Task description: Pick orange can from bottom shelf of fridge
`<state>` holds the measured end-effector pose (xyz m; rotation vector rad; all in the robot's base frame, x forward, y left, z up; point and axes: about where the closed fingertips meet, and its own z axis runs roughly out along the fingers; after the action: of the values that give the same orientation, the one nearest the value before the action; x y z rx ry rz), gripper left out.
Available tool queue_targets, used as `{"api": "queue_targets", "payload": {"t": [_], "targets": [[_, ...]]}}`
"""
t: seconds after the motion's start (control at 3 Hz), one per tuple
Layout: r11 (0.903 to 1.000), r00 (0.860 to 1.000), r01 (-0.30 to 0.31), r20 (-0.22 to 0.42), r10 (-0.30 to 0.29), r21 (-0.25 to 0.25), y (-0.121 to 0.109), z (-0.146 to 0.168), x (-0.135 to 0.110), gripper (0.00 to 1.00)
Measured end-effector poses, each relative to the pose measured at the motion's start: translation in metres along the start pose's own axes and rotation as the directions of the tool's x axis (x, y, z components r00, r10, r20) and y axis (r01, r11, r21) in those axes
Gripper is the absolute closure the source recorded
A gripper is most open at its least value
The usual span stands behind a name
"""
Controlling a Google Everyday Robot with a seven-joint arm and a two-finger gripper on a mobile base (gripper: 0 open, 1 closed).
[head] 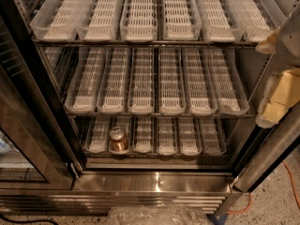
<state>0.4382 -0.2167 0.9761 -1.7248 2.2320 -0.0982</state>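
Note:
The fridge point(154, 182) stands open in front of me, with three wire racks of white slotted trays. The orange can point(118, 140) stands upright at the front of the second tray from the left on the bottom shelf point(187, 154). It has a coppery body and a shiny silver top. My gripper point(268, 81) is at the right edge, close to the camera, level with the middle rack. It is well up and to the right of the can. Its two pale yellowish fingers point(276, 100) stand apart with nothing between them.
A dark-framed glass door point(28, 125) is shut at the left. The ribbed steel base point(140, 203) runs below the bottom shelf. Crinkled clear plastic point(154, 215) lies at the bottom edge. An orange cable point(291, 182) runs across the speckled floor at the right.

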Motion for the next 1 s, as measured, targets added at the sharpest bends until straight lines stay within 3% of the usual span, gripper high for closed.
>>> {"api": "queue_targets", "payload": {"t": [0.67, 1.0], "targets": [[0.9999, 1.000, 0.009, 0.019, -0.008, -0.005, 0.010, 0.011, -0.005, 0.00], [0.9990, 0.995, 0.005, 0.104, 0.000, -0.045, 0.032, 0.039, -0.010, 0.00]]}}
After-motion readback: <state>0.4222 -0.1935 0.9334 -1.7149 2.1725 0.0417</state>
